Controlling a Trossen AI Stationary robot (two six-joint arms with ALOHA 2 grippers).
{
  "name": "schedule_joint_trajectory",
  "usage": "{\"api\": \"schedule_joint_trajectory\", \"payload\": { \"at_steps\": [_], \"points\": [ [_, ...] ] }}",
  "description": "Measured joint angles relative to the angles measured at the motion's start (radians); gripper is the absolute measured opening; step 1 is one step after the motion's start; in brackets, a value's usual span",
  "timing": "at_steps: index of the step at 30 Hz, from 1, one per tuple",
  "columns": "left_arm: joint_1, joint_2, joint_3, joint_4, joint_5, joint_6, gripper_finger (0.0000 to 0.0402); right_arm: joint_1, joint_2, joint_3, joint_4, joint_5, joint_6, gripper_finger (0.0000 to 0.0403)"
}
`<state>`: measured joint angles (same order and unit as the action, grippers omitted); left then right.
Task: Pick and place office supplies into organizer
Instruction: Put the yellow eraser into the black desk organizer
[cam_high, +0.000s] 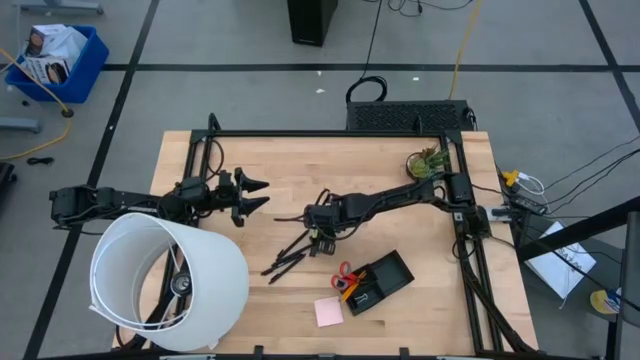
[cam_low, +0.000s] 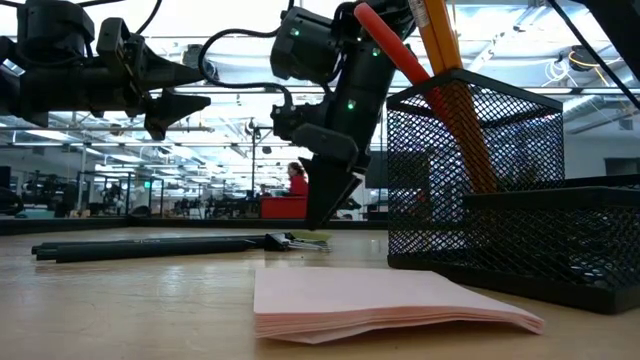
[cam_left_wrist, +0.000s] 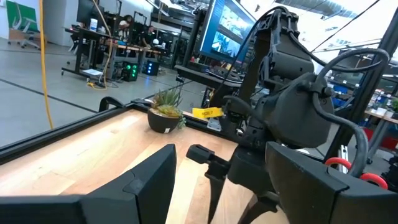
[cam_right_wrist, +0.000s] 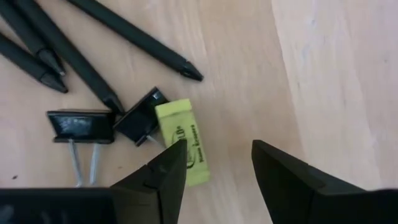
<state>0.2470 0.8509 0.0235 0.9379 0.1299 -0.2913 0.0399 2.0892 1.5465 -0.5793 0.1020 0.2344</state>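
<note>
Yellow eraser (cam_right_wrist: 182, 148) is partly under one finger of the spread right gripper (cam_right_wrist: 217, 169), beside black clips (cam_right_wrist: 81, 126) and pens (cam_right_wrist: 68, 46); left gripper (cam_high: 250, 194) is held spread, idle.

Your right gripper (cam_right_wrist: 214, 171) is open, low over the wooden table (cam_right_wrist: 336, 74). A small yellow eraser (cam_right_wrist: 181, 149) lies flat there, with one end going under one dark finger (cam_right_wrist: 158, 180). Two black clips (cam_right_wrist: 106, 124) sit right beside the eraser. Four black pens (cam_right_wrist: 74, 53) lie past them on the wood.
</note>
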Motion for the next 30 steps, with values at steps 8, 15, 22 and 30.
{"api": "schedule_joint_trajectory", "payload": {
  "at_steps": [8, 15, 22, 30],
  "points": [
    [0.000, 0.000, 0.000, 0.000, 0.000, 0.000, 0.0253, -0.001, 0.000, -0.005, 0.024, -0.054, 0.002, 0.0173],
    [0.000, 0.000, 0.000, 0.000, 0.000, 0.000, 0.0253, -0.021, 0.000, -0.005, 0.019, -0.084, -0.018, 0.0172],
    [0.000, 0.000, 0.000, 0.000, 0.000, 0.000, 0.0253, -0.027, 0.000, -0.005, 0.015, -0.178, -0.003, 0.0171],
    [0.000, 0.000, 0.000, 0.000, 0.000, 0.000, 0.0253, -0.022, -0.003, -0.006, 0.019, -0.188, 0.086, 0.0171]
  ]
}}
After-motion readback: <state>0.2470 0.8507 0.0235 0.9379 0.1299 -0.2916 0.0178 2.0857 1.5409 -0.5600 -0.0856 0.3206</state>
